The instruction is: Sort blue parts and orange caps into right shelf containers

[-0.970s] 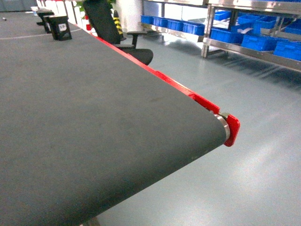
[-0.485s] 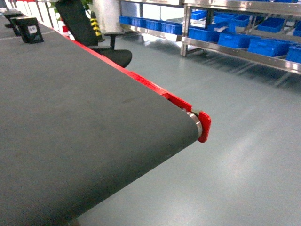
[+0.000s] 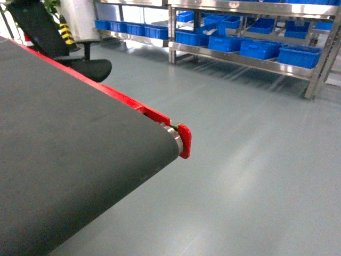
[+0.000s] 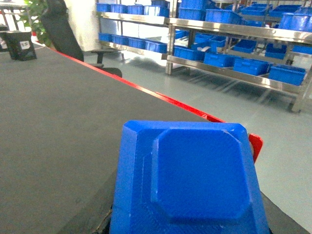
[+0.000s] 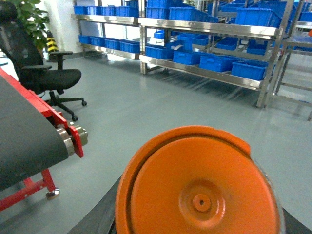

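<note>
A chunky blue part (image 4: 195, 180) fills the lower left wrist view, held close to the camera above the dark belt. My left gripper (image 4: 187, 229) is shut on it, its fingers almost wholly hidden behind it. An orange cap (image 5: 200, 190) fills the lower right wrist view, flat face toward the camera, with my right gripper (image 5: 195, 228) shut on it; only dark slivers of the fingers show at its sides. The steel shelf (image 3: 240, 56) with blue containers (image 3: 298, 55) stands across the floor. Neither gripper appears in the head view.
A dark conveyor belt (image 3: 69, 138) with a red side rail ends at a red end cap (image 3: 184, 140). A black office chair (image 3: 80, 66) stands beside it. Grey floor (image 3: 256, 160) lies between belt and shelf. A black box (image 4: 19, 45) sits far up the belt.
The head view has swung to the right: the belt's red end has slid left in the frame and more of the shelf and its blue containers has come into view.
</note>
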Controlling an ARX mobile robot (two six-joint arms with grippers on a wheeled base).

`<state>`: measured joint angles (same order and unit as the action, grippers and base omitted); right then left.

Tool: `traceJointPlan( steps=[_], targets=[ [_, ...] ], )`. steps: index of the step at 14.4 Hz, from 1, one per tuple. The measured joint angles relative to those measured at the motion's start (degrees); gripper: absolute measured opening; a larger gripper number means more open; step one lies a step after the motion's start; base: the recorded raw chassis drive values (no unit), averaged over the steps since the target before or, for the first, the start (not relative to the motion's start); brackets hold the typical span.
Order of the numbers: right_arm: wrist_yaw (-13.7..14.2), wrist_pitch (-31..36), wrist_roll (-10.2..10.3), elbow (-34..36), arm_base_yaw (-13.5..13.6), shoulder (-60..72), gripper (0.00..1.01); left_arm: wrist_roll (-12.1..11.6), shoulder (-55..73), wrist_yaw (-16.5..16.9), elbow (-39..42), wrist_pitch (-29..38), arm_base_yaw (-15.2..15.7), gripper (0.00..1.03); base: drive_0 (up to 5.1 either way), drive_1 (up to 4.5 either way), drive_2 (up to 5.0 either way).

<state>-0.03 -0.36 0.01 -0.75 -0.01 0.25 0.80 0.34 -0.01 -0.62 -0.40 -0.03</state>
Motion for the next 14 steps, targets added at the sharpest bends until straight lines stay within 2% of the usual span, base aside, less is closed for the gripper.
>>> traceJointPlan(
  steps=[14],
  targets=[
    [0.00,0.00,0.00,0.00,0.00,0.00,0.45,0.00,0.00,0.00,0.00,0.00,0.00,0.43,-1.6,-1.57,-1.6]
  ],
)
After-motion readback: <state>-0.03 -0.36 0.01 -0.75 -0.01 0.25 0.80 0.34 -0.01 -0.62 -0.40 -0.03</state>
